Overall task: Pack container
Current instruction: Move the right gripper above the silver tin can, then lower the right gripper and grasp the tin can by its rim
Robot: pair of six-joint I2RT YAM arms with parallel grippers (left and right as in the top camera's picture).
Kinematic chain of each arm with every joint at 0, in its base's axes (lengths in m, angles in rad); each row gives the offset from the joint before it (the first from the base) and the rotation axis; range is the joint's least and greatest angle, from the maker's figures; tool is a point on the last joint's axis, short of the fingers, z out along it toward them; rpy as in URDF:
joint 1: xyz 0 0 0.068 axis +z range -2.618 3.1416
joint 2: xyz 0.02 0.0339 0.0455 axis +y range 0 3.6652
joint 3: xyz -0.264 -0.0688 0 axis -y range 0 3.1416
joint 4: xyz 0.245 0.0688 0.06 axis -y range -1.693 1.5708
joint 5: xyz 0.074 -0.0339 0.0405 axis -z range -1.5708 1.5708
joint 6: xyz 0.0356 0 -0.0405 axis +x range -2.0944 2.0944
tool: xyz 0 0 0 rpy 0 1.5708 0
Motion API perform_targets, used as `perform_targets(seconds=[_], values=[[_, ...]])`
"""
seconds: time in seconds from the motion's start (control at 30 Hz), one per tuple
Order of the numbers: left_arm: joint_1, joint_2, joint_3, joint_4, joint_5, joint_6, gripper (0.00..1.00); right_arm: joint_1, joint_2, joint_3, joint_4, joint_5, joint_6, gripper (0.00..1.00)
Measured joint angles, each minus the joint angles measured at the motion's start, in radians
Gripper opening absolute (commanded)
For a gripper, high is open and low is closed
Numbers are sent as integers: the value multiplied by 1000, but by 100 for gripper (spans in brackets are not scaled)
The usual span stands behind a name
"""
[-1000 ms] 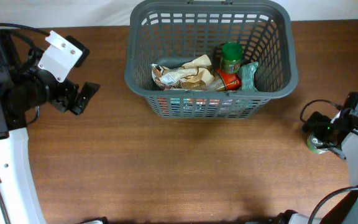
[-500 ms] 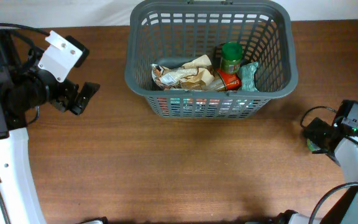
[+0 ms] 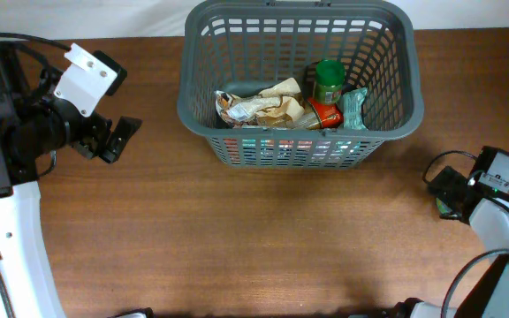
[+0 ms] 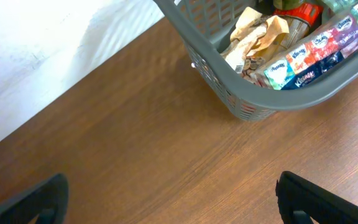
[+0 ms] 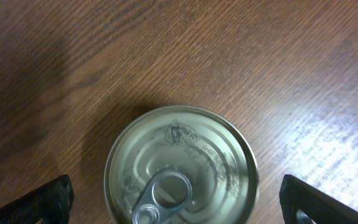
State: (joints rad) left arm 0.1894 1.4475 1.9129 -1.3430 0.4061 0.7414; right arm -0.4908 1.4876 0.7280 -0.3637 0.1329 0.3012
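Your right gripper (image 5: 176, 204) stands wide astride the tin can (image 5: 180, 155): pinch its rigid, slick side wall squarely for the stiff container (image 3: 200, 113); your left gripper (image 4: 173, 202) gapes wide too

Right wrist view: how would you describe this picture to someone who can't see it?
A round silver tin can with a pull-tab lid stands on a brown wooden table, seen from directly above. The right gripper is open above it, one black fingertip in each lower corner.
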Motion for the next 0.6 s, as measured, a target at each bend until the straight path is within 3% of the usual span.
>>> perform_targets(seconds=[0.6], values=[[0, 0, 0, 0, 0, 0, 99, 0, 122, 0, 111, -3, 0, 99]])
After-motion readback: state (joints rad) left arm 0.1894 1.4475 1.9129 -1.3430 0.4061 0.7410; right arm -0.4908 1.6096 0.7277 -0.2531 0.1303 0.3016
